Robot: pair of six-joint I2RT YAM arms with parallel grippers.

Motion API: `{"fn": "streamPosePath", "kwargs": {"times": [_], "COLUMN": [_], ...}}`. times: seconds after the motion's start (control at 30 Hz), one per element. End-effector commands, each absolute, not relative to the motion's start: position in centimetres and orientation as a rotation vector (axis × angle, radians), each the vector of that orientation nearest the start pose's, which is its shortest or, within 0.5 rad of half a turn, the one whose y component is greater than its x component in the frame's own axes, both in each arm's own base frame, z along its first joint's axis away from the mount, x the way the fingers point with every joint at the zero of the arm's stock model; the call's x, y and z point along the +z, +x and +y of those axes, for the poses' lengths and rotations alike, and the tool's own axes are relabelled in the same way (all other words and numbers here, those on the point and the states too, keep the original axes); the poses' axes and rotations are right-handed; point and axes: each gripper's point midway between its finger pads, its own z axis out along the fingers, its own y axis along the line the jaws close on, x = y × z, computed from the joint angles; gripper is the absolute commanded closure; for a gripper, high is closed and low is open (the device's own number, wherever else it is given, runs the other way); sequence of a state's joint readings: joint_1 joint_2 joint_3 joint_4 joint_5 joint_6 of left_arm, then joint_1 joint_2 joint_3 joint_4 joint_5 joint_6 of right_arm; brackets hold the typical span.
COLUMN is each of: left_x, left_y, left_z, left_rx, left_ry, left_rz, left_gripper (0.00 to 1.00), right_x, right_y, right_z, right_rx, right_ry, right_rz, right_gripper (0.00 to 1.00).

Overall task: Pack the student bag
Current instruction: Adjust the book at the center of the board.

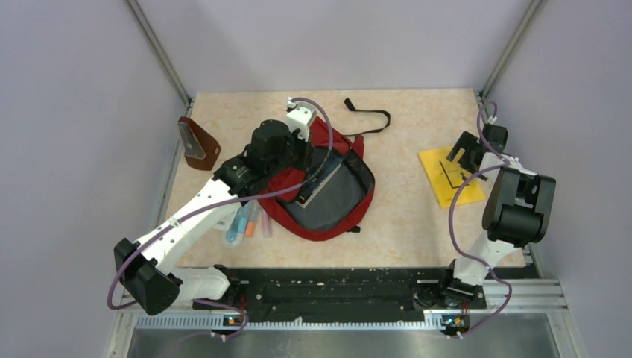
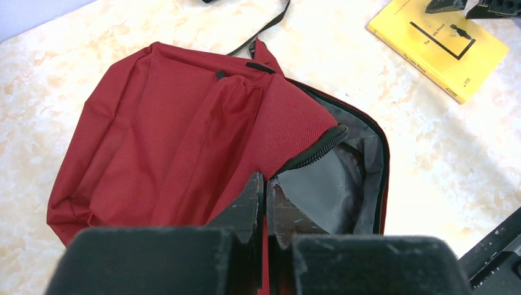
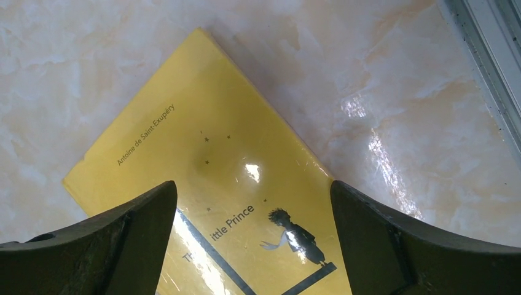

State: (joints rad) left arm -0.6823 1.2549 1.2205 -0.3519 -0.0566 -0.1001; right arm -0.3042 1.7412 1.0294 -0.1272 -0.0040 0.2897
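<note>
Over to the bag (image 1: 343,142), slumped mid-table just left of centre, right under the left claw (image 2: 265,184) and well apart from the right claw (image 3: 253,187). Pinched tight together on the left, clamped on the bag's red flap right by the black zip, holding that edge up off the grey lining. Gaping toward the right, with a black strap (image 1: 369,115) trailing off the far side. Spread wide on the right, gripping nothing, poised over a yellow book (image 3: 203,141) lying flat near the table's right edge, one finger over the cover, the other at its edge; touching it or not, impossible to tell. Down by the left arm, a few pens (image 1: 246,220) just beside the bag's near-left side. At the far-left corner, a brown pouch (image 1: 200,145), well apart from the rest. All of it on a pale marbled table (image 1: 402,231), fenced by plain lilac-grey walls (image 1: 74,112), with a black rail (image 1: 335,287) along the near edge.
</note>
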Motion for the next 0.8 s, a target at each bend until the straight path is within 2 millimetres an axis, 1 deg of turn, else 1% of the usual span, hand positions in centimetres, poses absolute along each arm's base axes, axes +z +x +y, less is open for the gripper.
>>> {"fn": "streamPosePath", "kwargs": {"times": [0.0, 0.07, 0.23, 0.33, 0.37, 0.43, 0.53, 0.6, 0.7, 0.77], "left_x": [29.9, 30.0, 30.3, 30.5, 30.5, 30.6, 30.8, 30.7, 30.6, 30.7], "left_y": [31.8, 31.8, 31.6, 31.5, 31.5, 31.4, 31.3, 31.3, 31.3, 31.2], "left_z": [-25.4, -25.5, -25.4, -25.4, -25.4, -25.5, -25.6, -25.6, -25.7, -25.8], "left_rx": [-0.502, -0.506, -0.510, -0.520, -0.522, -0.528, -0.536, -0.539, -0.545, -0.551], "left_ry": [0.512, 0.513, 0.510, 0.509, 0.510, 0.509, 0.509, 0.510, 0.509, 0.509], "left_rz": [1.862, 1.859, 1.853, 1.846, 1.847, 1.845, 1.843, 1.844, 1.847, 1.846], "left_gripper": [1.00, 1.00, 1.00, 1.00, 1.00, 1.00, 1.00, 1.00, 1.00, 1.00], "right_x": [3.9, 3.8, 4.2, 3.8, 3.6, 3.3, 3.2, 3.1, 3.0, 2.4], "right_y": [40.7, 40.5, 40.4, 40.0, 39.9, 39.9, 40.2, 40.2, 39.7, 38.8], "right_z": [-10.5, -10.9, -13.6, -14.6, -14.6, -14.0, -12.2, -10.8, -8.8, -7.3], "right_rx": [0.077, 0.044, -0.127, -0.157, -0.151, -0.108, 0.021, 0.117, 0.243, 0.264], "right_ry": [0.678, 0.685, 0.714, 0.740, 0.748, 0.738, 0.699, 0.684, 0.682, 0.687], "right_rz": [2.369, 2.370, 2.387, 2.398, 2.401, 2.411, 2.421, 2.428, 2.427, 2.446], "right_gripper": [0.09, 0.09, 0.08, 0.08, 0.08, 0.08, 0.09, 0.11, 0.15, 0.19]}}
